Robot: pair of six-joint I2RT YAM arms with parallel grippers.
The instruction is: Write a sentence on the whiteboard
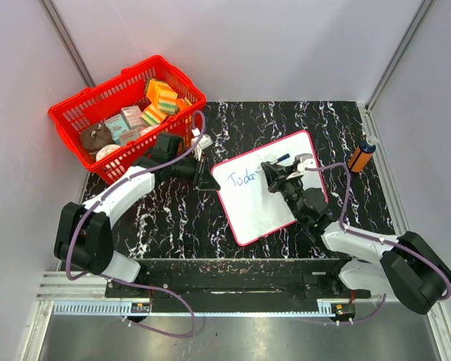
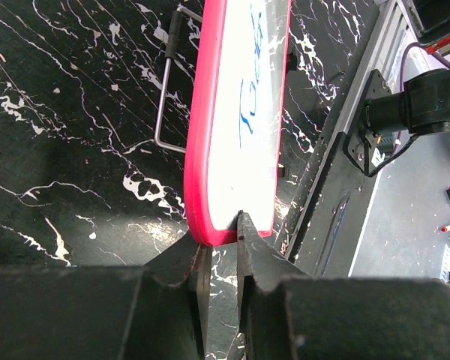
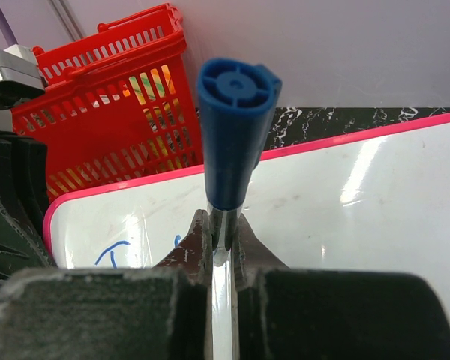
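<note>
The whiteboard (image 1: pixel 274 203) lies tilted on the black marbled table, white with a red-pink rim. The sentence (image 1: pixel 242 179) reads "Toda" in thin blue strokes near the board's left end. My left gripper (image 1: pixel 209 180) is shut on that left edge; in the left wrist view its jaws (image 2: pixel 221 238) pinch the rim of the whiteboard (image 2: pixel 244 127). My right gripper (image 1: pixel 274 179) hovers over the board just right of the writing, shut on a blue-capped marker (image 3: pixel 235 127). The marker's tip is hidden below the right gripper (image 3: pixel 223 236). The whiteboard (image 3: pixel 345 202) and the sentence's first stroke (image 3: pixel 112 253) show behind it.
A red basket (image 1: pixel 128 113) with sponges and small boxes stands at the back left, close behind the left arm. An orange and blue cylinder (image 1: pixel 361 156) lies at the table's right edge. A thin wire bracket (image 2: pixel 165 97) rests on the table beside the board.
</note>
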